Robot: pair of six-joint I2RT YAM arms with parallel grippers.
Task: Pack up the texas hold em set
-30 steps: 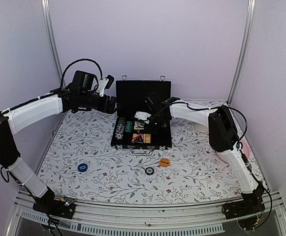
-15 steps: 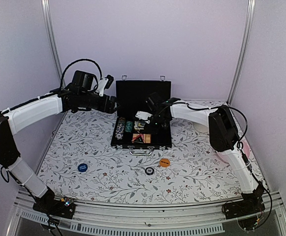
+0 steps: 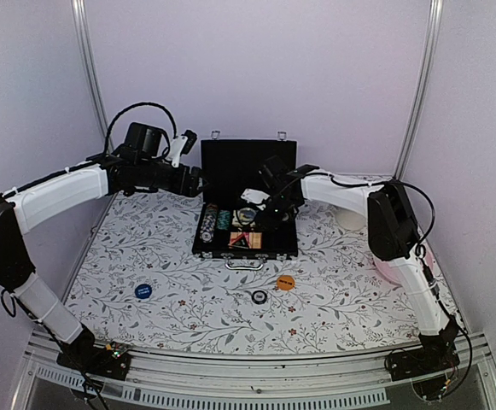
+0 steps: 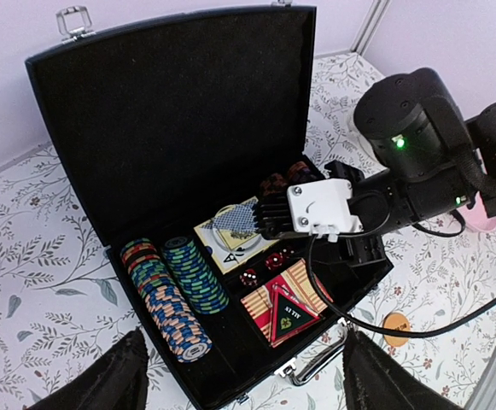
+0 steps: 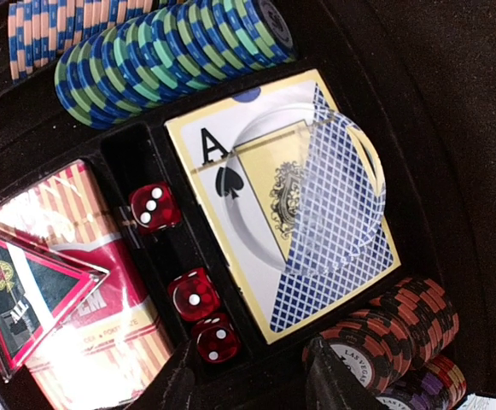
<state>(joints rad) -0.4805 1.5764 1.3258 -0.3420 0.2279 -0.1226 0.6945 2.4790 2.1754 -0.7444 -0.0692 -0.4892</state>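
Two-finger right gripper (image 3: 249, 207) angled down over briefcase (image 3: 230, 162).

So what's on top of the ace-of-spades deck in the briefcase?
A clear round button lies on the ace-of-spades deck, the card face showing through it. Anything beneath that deck is covered.
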